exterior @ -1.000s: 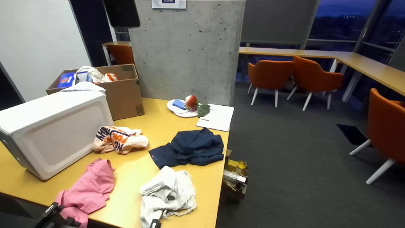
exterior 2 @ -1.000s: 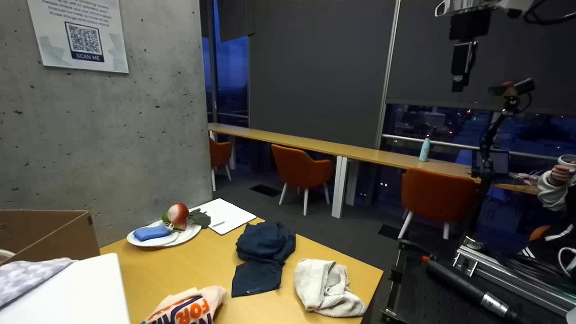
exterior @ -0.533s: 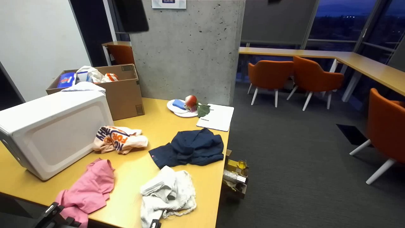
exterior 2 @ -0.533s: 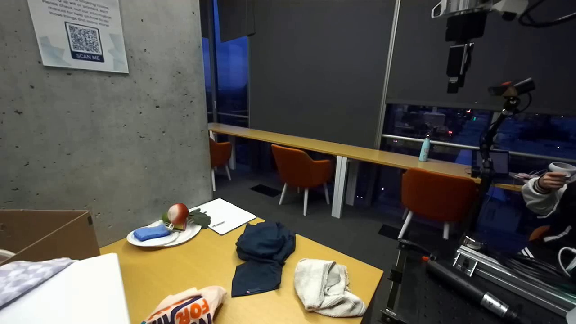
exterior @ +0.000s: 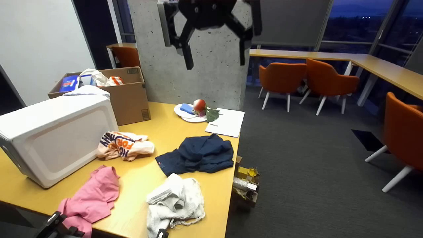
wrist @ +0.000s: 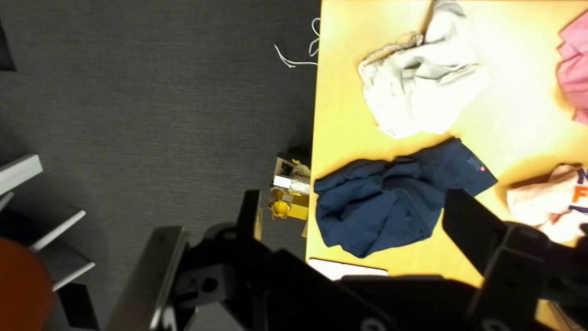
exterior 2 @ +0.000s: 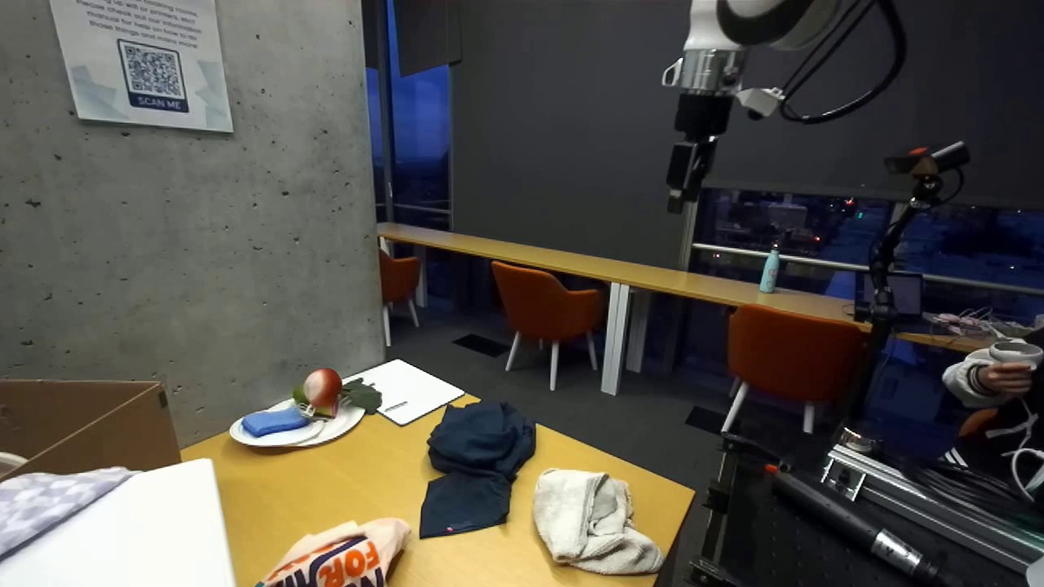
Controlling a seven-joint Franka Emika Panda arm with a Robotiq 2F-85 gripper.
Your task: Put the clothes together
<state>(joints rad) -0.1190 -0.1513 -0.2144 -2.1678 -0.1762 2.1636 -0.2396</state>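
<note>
Gripper (exterior: 215, 61) released and aloft: in an exterior view its 2 fingers (exterior: 187, 58) stand wide apart, nothing between them, well above the table (exterior: 132, 185). The clothes (exterior: 198, 155) form 4 separate heaps on it: a navy garment (wrist: 390, 197) near the edge, an off-white garment (exterior: 191, 198) just beside it, and, farther off, a pink garment (exterior: 96, 195) and a peach printed garment (exterior: 129, 145). The step in hand is judged to be the approach to a heap; gathering seems not yet begun. For a sound grasp, the parted fingers are best centred over a raised fold, lowered vertically and closed deep on bunched fabric, not on a thin hem. A lift high enough to free trailing cloth should precede any carry. The navy and off-white garments offer the shortest join; a push towards the edge risks a fall past the open box (exterior: 251, 199) below. Surroundings: a white bin (exterior: 62, 152) stands close by the peach printed garment and may hinder entry from that side; a black fixture (exterior: 53, 224) by the pink garment could snag cloth or fingers. A plate (exterior 2: 338, 424) and a white pad (exterior: 228, 122) lie beyond the navy garment, to be kept clear of swinging cloth.
</note>
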